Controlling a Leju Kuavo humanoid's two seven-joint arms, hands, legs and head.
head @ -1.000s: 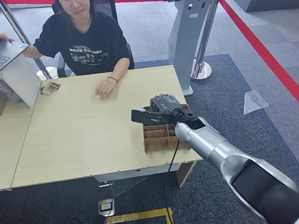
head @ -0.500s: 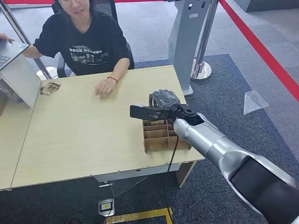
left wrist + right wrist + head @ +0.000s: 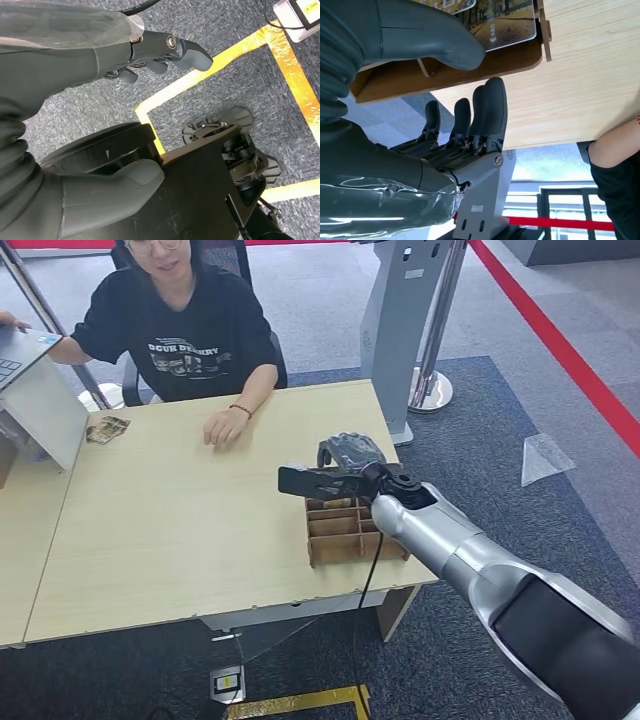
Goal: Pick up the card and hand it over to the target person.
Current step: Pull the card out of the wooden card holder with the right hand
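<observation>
The right hand [image 3: 343,468], fingers spread and holding nothing, is hovering over the box [image 3: 349,532] at the table's right edge; the card [image 3: 501,20] is lying ungrasped.

Pale wood table [image 3: 173,510], brown cardboard tray [image 3: 343,537], seemingly photo-printed card [image 3: 501,22], dark-grey right hand [image 3: 349,462].

A light wooden table [image 3: 166,530] stands on blue-grey carpet [image 3: 483,440]. A red barrier belt [image 3: 558,345] runs past a grey kiosk stand [image 3: 396,330].
</observation>
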